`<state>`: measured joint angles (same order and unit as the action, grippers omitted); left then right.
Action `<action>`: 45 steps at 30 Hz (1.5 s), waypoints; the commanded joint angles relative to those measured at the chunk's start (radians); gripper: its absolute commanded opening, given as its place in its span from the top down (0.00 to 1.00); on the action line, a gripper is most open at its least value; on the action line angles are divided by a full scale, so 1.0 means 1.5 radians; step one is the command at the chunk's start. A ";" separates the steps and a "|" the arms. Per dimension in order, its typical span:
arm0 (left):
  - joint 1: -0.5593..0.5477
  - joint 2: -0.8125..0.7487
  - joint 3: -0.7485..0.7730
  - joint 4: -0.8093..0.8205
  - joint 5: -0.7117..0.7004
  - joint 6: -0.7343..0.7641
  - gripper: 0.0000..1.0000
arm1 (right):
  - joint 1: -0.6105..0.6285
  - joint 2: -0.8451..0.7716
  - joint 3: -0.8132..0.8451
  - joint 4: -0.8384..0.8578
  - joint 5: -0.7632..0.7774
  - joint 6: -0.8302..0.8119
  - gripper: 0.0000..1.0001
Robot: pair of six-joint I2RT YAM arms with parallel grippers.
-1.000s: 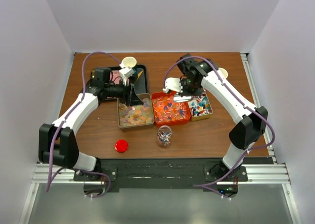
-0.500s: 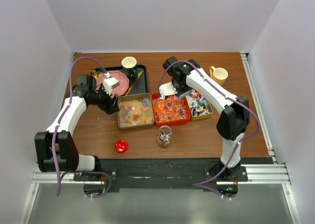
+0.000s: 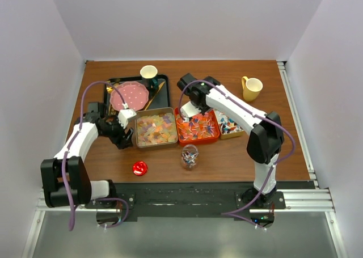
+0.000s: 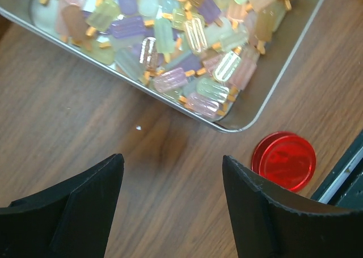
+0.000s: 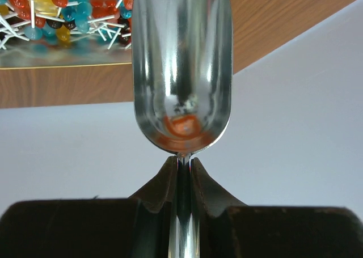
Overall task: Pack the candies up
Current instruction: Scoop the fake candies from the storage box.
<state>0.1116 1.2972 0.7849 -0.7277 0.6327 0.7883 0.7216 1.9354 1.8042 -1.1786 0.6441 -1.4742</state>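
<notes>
The candies fill three containers. Pale pastel pieces lie in a silver tin, wrapped ones in an orange tray, and small round ones on white sticks in a gold tin. A small glass jar with a few candies stands in front of the trays. My left gripper is open and empty over bare wood, left of the silver tin's near corner. My right gripper is shut on the thin handle of a metal scoop, held above the orange tray; I see only reflections in its bowl.
A red disc lies near the front edge, close to my left gripper. At the back left, a black tray carries a pink plate and a dark green cup. A yellow mug stands at the back right.
My left arm has drawn back from over the silver tin and black tray to the wood left of the tin. My right arm has carried the scoop a little to the left above the orange tray.
</notes>
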 commanded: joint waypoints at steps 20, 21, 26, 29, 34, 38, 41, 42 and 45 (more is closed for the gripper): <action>0.017 -0.083 -0.071 -0.001 0.054 0.077 0.27 | 0.039 0.118 -0.022 0.022 0.216 -0.040 1.00; 0.017 -0.083 -0.071 -0.003 0.057 0.079 0.27 | 0.045 0.115 -0.032 0.023 0.206 -0.037 1.00; 0.017 -0.081 -0.072 -0.002 0.064 0.086 0.27 | 0.080 0.115 -0.033 -0.018 0.164 0.014 1.00; 0.018 -0.078 -0.071 -0.002 0.065 0.085 0.27 | 0.097 0.118 -0.017 -0.065 0.132 0.053 1.00; 0.017 -0.069 -0.067 0.000 0.067 0.082 0.27 | 0.120 0.109 -0.021 -0.085 0.096 0.079 1.00; 0.017 -0.063 -0.060 0.002 0.072 0.081 0.28 | 0.121 0.103 -0.040 -0.087 0.075 0.097 1.00; 0.017 -0.062 -0.059 0.001 0.073 0.080 0.28 | 0.106 0.101 -0.052 -0.087 0.056 0.101 1.00; 0.017 -0.063 -0.059 0.002 0.074 0.080 0.28 | 0.099 0.097 -0.058 -0.088 0.037 0.099 1.00; 0.017 -0.063 -0.060 0.005 0.074 0.078 0.28 | 0.067 0.090 -0.083 -0.063 0.019 0.080 1.00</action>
<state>0.1295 1.2041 0.6765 -0.7277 0.7067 0.8833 0.8791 2.1056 1.7390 -1.2446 0.7933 -1.3281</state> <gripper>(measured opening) 0.722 0.120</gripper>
